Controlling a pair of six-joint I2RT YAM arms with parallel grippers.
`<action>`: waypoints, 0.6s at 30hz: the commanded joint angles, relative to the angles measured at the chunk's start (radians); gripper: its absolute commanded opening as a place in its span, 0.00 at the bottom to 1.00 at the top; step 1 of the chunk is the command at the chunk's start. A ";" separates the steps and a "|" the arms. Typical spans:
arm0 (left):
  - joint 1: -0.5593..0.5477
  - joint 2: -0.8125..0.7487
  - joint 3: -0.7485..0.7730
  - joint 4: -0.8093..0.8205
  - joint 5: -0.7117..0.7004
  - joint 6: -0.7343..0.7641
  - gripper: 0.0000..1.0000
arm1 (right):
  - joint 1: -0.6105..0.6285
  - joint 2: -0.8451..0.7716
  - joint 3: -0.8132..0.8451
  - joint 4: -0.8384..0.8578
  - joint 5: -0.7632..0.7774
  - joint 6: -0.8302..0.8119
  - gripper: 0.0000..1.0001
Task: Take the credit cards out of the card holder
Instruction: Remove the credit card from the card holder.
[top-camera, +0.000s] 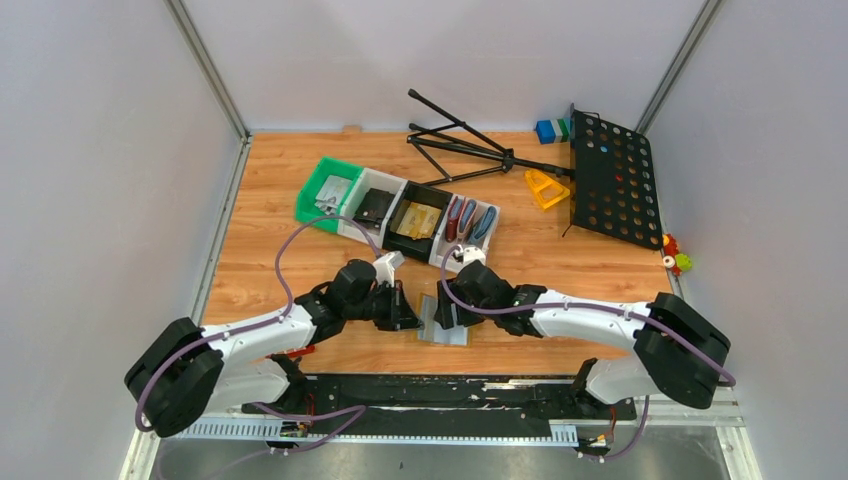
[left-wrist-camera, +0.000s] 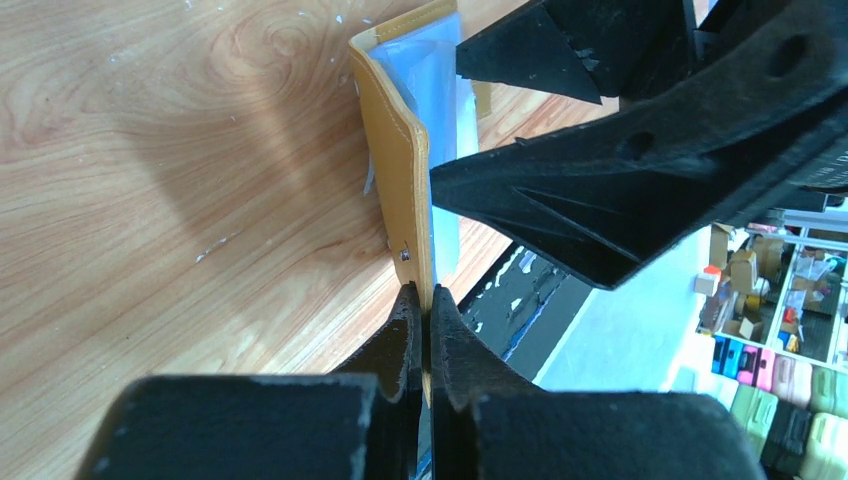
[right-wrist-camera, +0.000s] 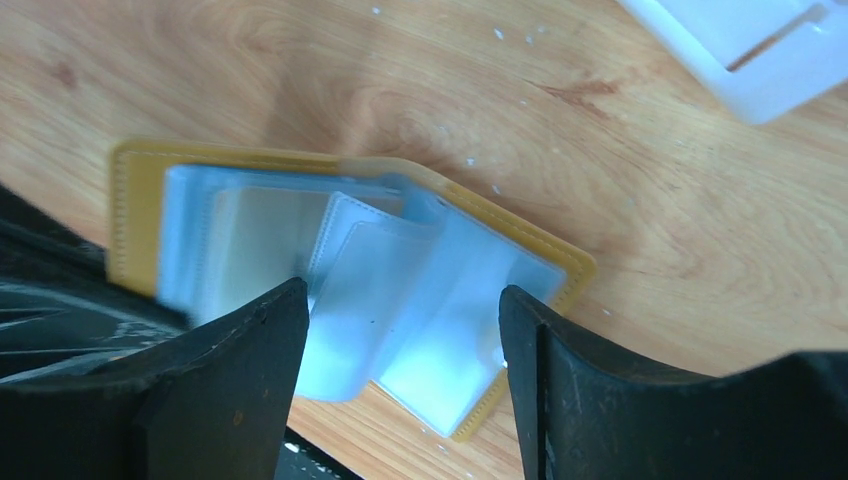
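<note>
- My left gripper (left-wrist-camera: 430, 318) was pinched tight on the edge of the card holder (left-wrist-camera: 398, 150). Its fingertips clamped the mustard cover just past the small metal stud (left-wrist-camera: 404, 253).
- The card holder lay opened on the wooden table (top-camera: 560, 270), close to the near edge and between my two grippers, with its pale blue lining facing up.
- My right gripper (right-wrist-camera: 400, 300) hung over the opened holder with its jaws set wide, one finger on each side of the clear plastic sleeves (right-wrist-camera: 400, 250). I saw nothing held between them.
- The sleeves were fanned out loosely over the lining, and the mustard border showed around them.
- I could not tell whether any credit cards sat inside the sleeves. They looked pale and glossy from the right wrist camera.
- Farther back stood a green bin (top-camera: 325, 190) and, just beside it, a divided tray (top-camera: 440, 262).
- One black compartment of the tray held flat gold-tan pieces (top-camera: 418, 218). I could not tell whether they were cards.
- The next compartment held dark-red and blue wallets (top-camera: 470, 220) standing on edge.
- A black perforated music stand (top-camera: 610, 180) lay folded at the far right.
</note>
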 joint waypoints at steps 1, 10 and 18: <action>-0.008 -0.059 0.048 -0.010 -0.029 0.022 0.00 | 0.009 -0.008 0.049 -0.123 0.109 -0.052 0.71; -0.007 -0.054 0.051 -0.030 -0.042 0.024 0.00 | 0.008 -0.241 0.025 -0.280 0.193 -0.068 0.73; -0.008 -0.038 0.052 -0.030 -0.043 0.025 0.00 | 0.009 -0.317 0.033 -0.139 0.030 -0.087 0.63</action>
